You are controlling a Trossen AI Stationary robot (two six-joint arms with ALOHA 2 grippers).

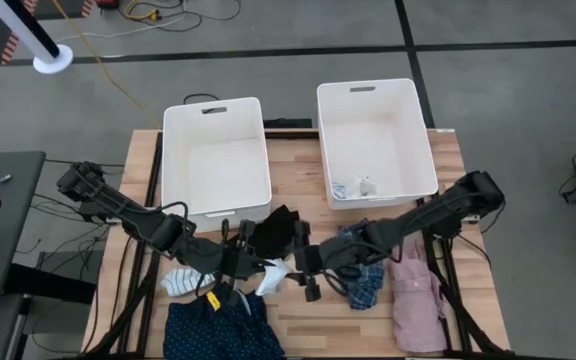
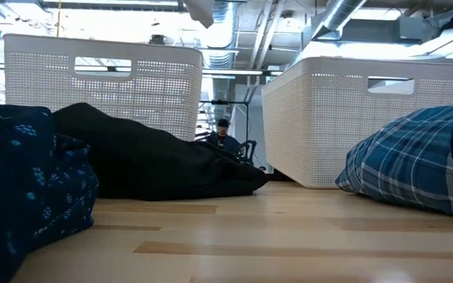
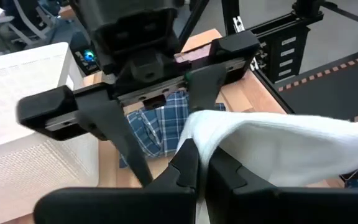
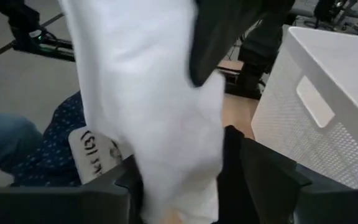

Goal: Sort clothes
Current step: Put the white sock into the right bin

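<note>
Left gripper (image 1: 253, 268) is clamped on the white garment (image 1: 276, 275), held above the wooden table (image 1: 313, 325) just in front of the left bin (image 1: 216, 155). Right gripper (image 1: 308, 268) faces it with fingers spread around the same garment. Beyond the bins, a person (image 2: 223, 135) sits in the room.

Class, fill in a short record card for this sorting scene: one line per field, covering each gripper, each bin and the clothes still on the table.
Left gripper: shut on the white garment, mid-table
Right gripper: facing the left one, open around the same white garment
Left bin: looks empty
Right bin: small pale items in its near corner
Black garment: on table by left bin
Navy patterned garment: near edge, left side
Blue plaid garment: under right arm
Pale pink garment: near edge, right side
</note>
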